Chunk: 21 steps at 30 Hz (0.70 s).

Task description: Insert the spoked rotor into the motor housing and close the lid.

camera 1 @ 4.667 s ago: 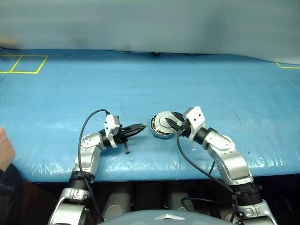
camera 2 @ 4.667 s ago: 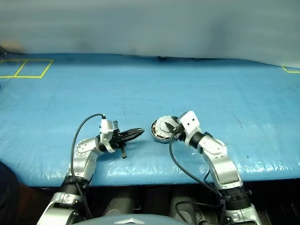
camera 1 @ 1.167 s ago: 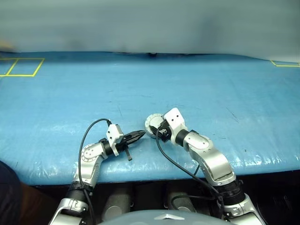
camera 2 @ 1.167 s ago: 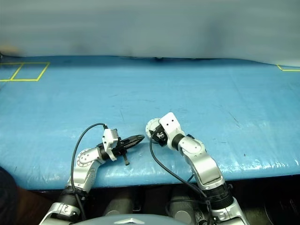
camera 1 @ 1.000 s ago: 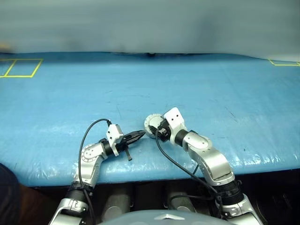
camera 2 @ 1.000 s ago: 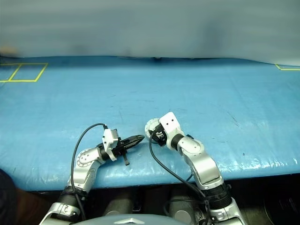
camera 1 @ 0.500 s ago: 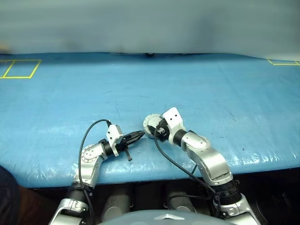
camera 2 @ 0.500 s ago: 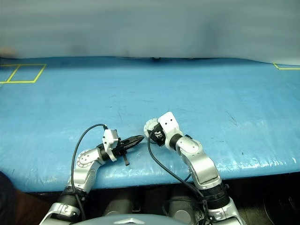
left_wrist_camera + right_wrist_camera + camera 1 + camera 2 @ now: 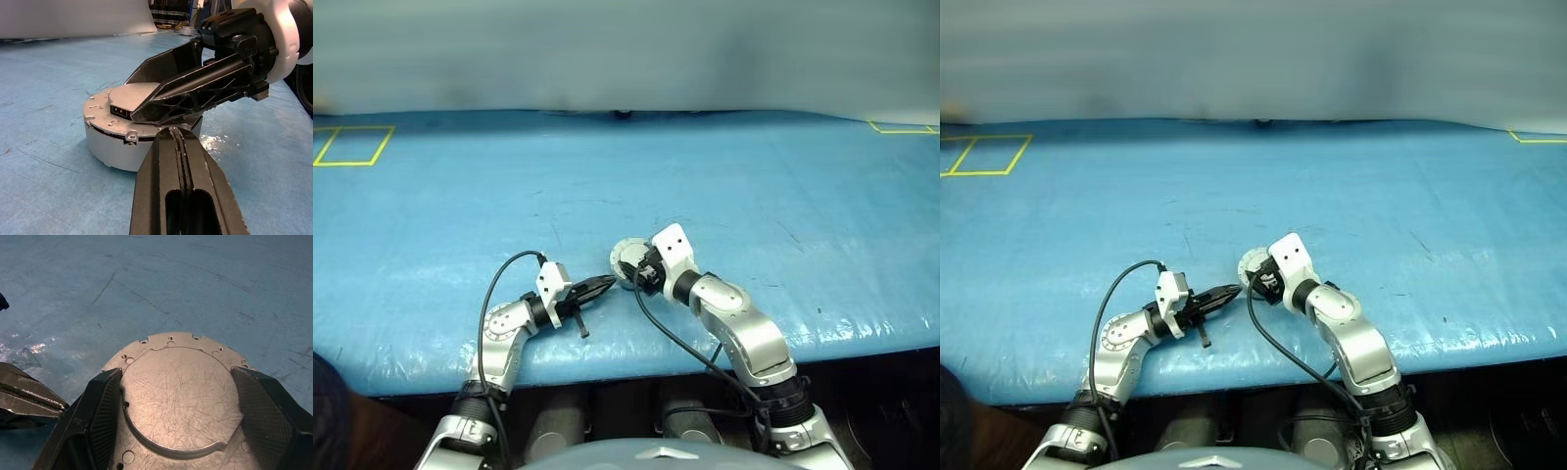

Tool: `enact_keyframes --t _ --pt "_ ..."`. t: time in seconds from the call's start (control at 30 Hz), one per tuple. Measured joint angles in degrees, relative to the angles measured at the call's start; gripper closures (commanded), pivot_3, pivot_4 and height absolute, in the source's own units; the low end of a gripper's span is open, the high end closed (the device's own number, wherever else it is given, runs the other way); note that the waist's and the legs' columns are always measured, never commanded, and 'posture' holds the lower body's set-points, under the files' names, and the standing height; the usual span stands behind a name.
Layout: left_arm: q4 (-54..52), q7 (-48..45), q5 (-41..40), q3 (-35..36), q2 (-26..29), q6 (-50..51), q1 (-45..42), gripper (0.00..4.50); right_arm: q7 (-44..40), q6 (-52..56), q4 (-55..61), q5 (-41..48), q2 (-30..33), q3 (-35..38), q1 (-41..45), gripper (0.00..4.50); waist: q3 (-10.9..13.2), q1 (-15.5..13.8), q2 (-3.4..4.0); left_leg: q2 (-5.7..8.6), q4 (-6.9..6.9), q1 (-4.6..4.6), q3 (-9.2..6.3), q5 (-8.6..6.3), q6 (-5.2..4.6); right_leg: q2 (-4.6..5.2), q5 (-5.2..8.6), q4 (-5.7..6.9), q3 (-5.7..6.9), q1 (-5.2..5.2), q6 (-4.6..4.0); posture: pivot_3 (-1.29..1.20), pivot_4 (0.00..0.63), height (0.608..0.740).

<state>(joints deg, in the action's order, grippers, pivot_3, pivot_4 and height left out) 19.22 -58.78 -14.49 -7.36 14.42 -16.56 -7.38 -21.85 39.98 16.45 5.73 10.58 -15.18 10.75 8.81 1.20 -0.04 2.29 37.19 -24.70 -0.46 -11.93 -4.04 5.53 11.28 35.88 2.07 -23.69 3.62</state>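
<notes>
The motor housing (image 9: 110, 147) stands on the blue table near its front edge, with the plain grey lid (image 9: 176, 396) lying flat on top of it. The spoked rotor is hidden. My right gripper (image 9: 176, 373) is closed on the lid's raised centre, its two fingers (image 9: 105, 416) one on each side. My left gripper (image 9: 179, 131) is shut and empty, lying level, with its tips just short of the housing's side wall. In the head view the housing (image 9: 625, 257) sits between both grippers.
Yellow tape squares mark the table's far left (image 9: 347, 145) and far right corner (image 9: 901, 127). The table's front edge (image 9: 636, 357) runs beneath both arms. A person's dark clothing (image 9: 325, 416) shows at the lower left, beside my left arm.
Since the earliest frames the right gripper has come over the housing, which now sits closer to the left gripper's tips. Over the last second the view has shifted and my left gripper has moved.
</notes>
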Motion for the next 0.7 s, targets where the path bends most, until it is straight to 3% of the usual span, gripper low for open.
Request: enact_keyframes --t 0.7 --pt "3.03 6.57 5.33 -1.1 -1.18 1.86 -2.43 4.5 -1.32 -0.73 0.04 0.07 1.54 -0.11 -0.48 1.34 -0.21 -0.6 0.21 0.01 -0.05 0.0 -0.02 -0.01 0.02 0.09 0.01 -0.04 0.09 0.03 0.01 0.0 0.15 0.74"
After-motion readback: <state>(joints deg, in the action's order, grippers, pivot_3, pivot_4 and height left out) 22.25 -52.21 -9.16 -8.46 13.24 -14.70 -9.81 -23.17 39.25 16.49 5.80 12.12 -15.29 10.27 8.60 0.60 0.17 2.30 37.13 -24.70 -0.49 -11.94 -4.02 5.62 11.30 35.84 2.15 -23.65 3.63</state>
